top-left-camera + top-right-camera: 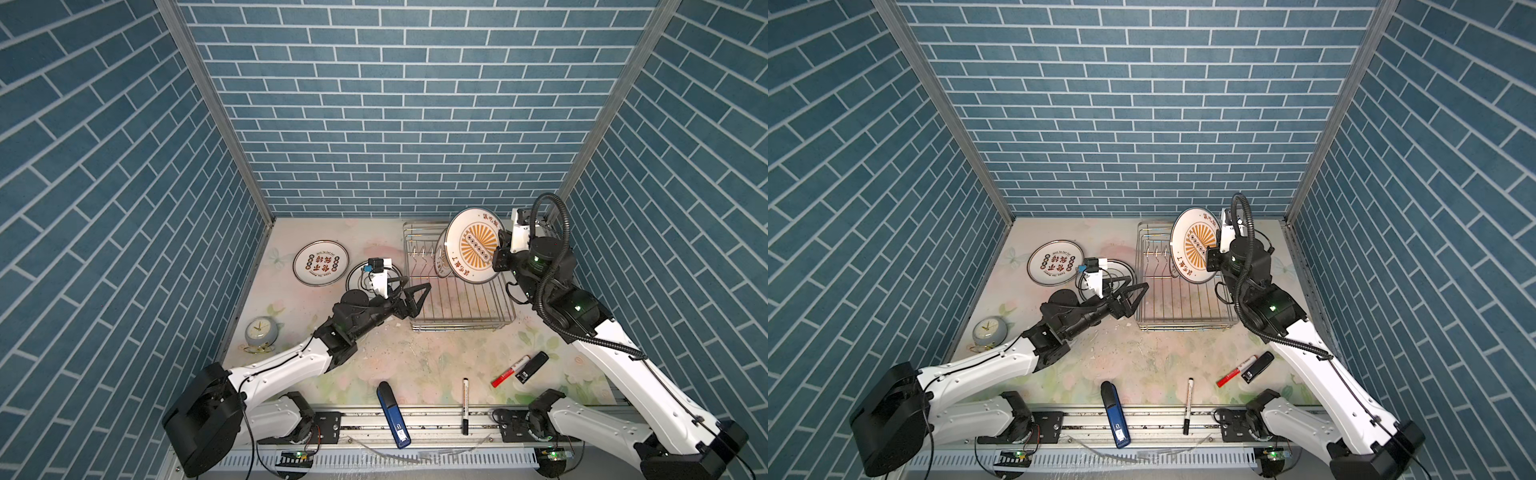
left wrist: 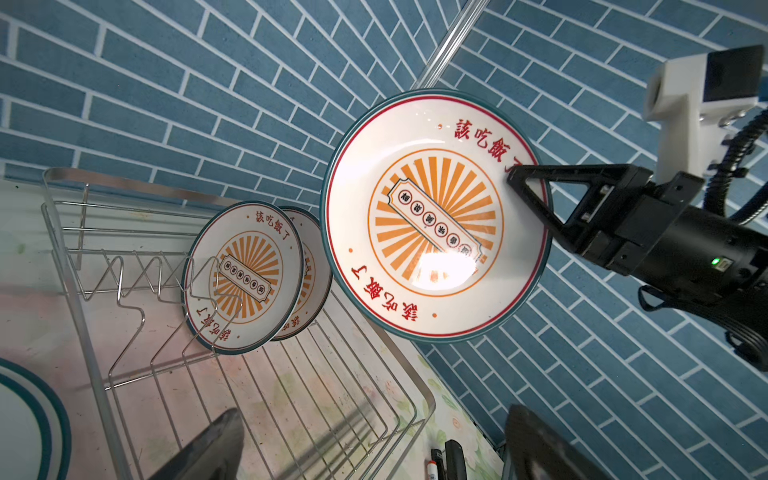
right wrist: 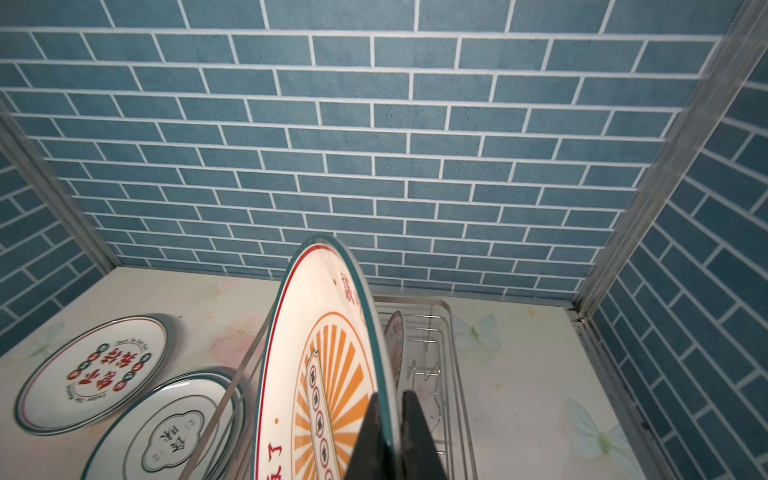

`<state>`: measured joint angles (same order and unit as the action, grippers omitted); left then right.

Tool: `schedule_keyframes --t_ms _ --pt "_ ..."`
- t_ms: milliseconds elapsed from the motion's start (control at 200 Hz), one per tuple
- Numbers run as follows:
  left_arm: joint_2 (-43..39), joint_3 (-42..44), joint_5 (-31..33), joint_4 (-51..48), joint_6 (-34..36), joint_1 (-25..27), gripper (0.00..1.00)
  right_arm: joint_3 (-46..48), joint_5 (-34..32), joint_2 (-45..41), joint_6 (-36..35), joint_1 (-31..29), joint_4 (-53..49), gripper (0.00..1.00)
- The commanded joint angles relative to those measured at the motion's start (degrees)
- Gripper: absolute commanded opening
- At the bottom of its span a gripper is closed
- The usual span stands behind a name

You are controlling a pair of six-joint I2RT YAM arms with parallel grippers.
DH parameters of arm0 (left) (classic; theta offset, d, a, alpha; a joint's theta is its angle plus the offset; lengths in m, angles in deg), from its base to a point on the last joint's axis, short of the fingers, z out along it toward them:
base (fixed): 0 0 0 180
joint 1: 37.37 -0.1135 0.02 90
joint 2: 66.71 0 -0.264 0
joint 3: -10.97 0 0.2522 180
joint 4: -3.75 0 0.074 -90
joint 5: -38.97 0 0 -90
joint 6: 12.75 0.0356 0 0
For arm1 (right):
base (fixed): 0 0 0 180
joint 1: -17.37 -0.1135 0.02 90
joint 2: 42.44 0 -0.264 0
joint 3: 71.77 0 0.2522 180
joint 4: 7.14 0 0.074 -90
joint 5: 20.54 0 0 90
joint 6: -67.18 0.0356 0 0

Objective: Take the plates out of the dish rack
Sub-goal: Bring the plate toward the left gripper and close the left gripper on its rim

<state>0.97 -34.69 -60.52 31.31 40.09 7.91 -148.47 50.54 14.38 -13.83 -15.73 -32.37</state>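
Observation:
My right gripper is shut on the rim of a white sunburst plate, held on edge above the far right end of the dish rack. Two more sunburst plates stand among the rack's prongs. My left gripper hangs open and empty at the rack's left side. A red-character plate and a quatrefoil plate lie flat left of the rack.
A small round clock stands at the left edge. Near the front lie a blue stapler-like object, a black pen, a red marker and a black block. Blue brick walls close three sides.

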Motion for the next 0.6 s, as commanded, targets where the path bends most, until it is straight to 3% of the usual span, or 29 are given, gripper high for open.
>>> schedule_keyframes --t_ms 0,300,470,540,595 --pt "-0.3 1.3 -0.8 3.2 -1.3 0.3 1.00 1.6 11.3 -3.0 6.5 0.9 4.6 0.00" --pt "1.4 1.1 -2.2 6.4 -3.0 0.6 1.00 5.8 28.7 -6.6 12.8 3.7 8.3 0.00" --pt "2.0 1.3 -1.5 7.7 -4.2 0.7 0.96 8.1 34.1 -7.4 14.4 4.0 11.5 0.00" --pt "2.1 1.4 -0.7 7.8 -4.6 0.7 0.92 9.0 35.5 -7.8 15.0 4.2 12.6 0.00" --pt "2.3 1.4 -0.2 8.1 -5.2 0.7 0.83 9.4 36.0 -8.0 15.2 4.4 13.0 0.00"
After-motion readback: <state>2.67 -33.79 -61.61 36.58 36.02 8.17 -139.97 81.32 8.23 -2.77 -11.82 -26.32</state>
